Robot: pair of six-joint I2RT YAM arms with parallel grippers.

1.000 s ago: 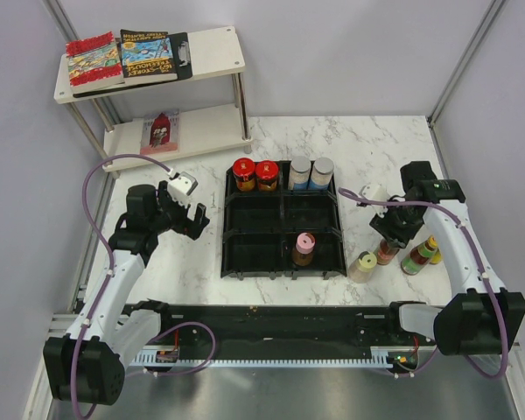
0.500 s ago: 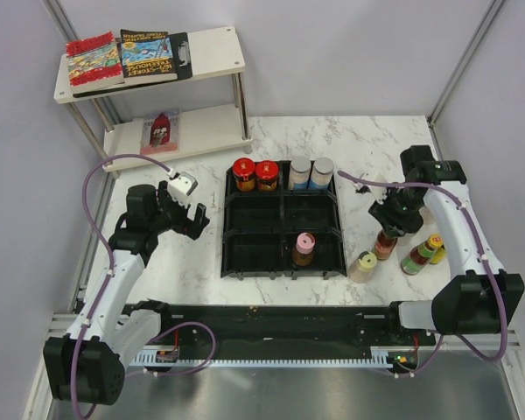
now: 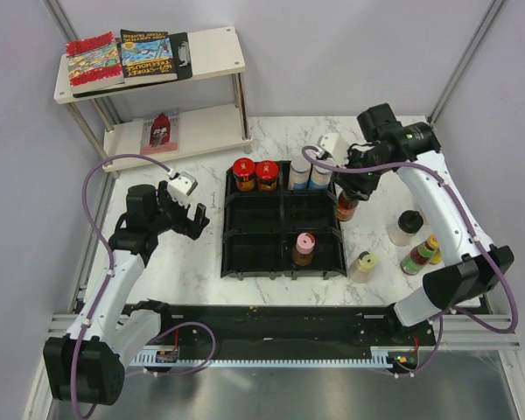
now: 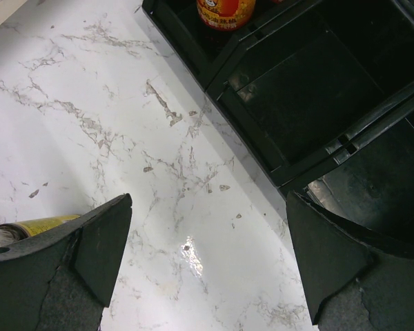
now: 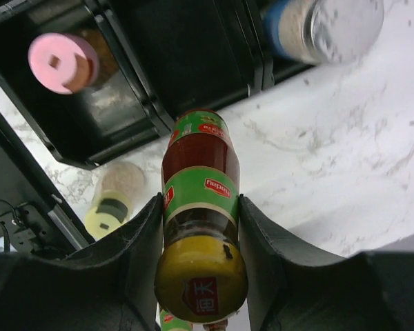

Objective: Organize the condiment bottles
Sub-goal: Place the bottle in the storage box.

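Over on the left, the left end effector [image 3: 187,213] is hovering above the marble surface [image 3: 201,254] with its fingers [image 4: 90,255] spread wide and nothing between them, just beside the black tray [image 3: 254,232]. In the tray's back row, two red-capped jars [image 3: 244,173] are standing in the left compartment and two silver-capped jars [image 3: 311,172] in the right one. A pink-capped bottle [image 3: 304,248] is standing alone in the front right compartment.

At the tray's right edge, the right end effector [image 5: 200,207] is clamping a yellow-capped bottle [image 5: 199,155] with a green label, holding it cap up by the neck. Its base is not touching anything.

Further right, loose on the surface, a cream-capped jar [image 3: 364,265] is sitting near the tray's front corner. A black-capped jar [image 3: 406,227] and two more bottles [image 3: 423,254] are standing beyond it.
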